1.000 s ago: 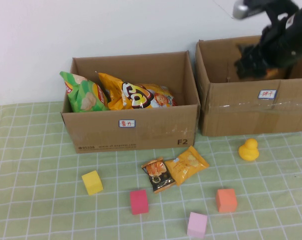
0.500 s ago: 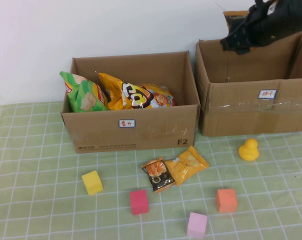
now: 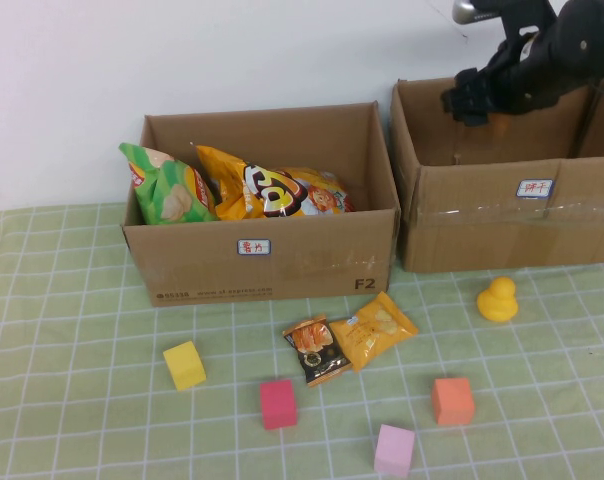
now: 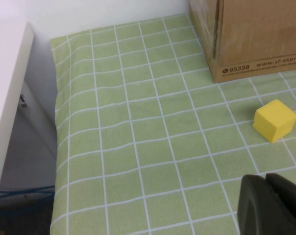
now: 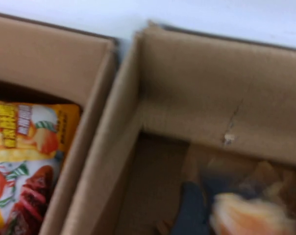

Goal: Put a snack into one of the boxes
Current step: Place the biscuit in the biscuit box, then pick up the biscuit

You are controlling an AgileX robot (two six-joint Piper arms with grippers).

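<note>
My right gripper (image 3: 469, 98) hangs open over the left end of the right cardboard box (image 3: 502, 215). In the right wrist view a blurred orange-and-white snack packet (image 5: 251, 218) is falling into that box (image 5: 211, 117), below the gripper and free of it. Two small snack packets lie on the cloth in front of the boxes, one orange (image 3: 375, 328) and one dark (image 3: 317, 350). The left box (image 3: 262, 260) holds several chip bags. My left gripper (image 4: 264, 178) is shut and empty, high over the cloth near a yellow cube (image 4: 275, 120); it is out of the high view.
A yellow duck (image 3: 498, 299) sits before the right box. Yellow (image 3: 185, 364), red (image 3: 278, 403), orange (image 3: 452, 400) and pink (image 3: 394, 449) cubes lie on the green checked cloth. The table's left edge (image 4: 52, 147) is near the left gripper.
My right gripper held a packet up high over the right box, then dropped a little. The packet has left the gripper and is now falling into the box.
</note>
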